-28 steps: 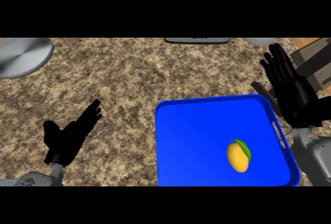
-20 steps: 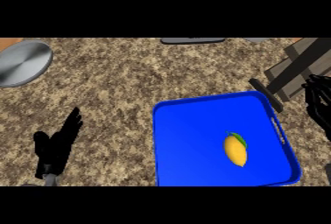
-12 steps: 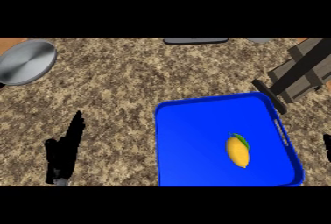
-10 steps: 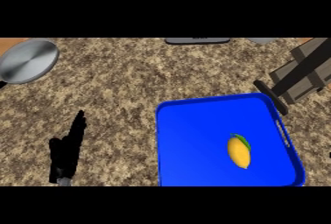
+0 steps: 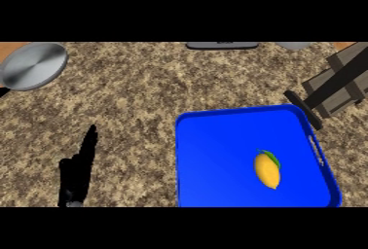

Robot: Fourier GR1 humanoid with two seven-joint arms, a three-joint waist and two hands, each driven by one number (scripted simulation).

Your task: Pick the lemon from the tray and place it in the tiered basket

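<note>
**Lemon lying in the blue tray, left hand open beside it**

A blue tray (image 5: 215,160) is seen on the speckled tabletop (image 5: 144,102), filling the view from 3 to 5 o'clock. It is a shallow rectangle with a raised rim, and a slot handle is cut into its right-hand edge. The lemon (image 5: 266,169) lies inside it, on the tray floor. It is placed in the tray's right half, toward 4 o'clock from the tray's middle, well apart from the right rim. It lies lengthwise, with a small green leaf at its upper end. It is the one thing seen in the tray.

At 2 o'clock, part of the tiered basket (image 5: 338,80) is shown as a frame of brown slats with a dark bar. Its lower end is close to the tray's upper right corner. Its contents cannot be told from this view.

The left hand (image 5: 78,170) is seen at 8 o'clock, edge-on and well apart from the tray. Its fingers are held straight, close together and pointing up, and nothing is held by them. The right hand is not shown.

A round grey metal dish (image 5: 32,65) is seen at 10 o'clock. A dark flat object (image 5: 221,45) is cut off by the view's edge at 12 o'clock.
</note>
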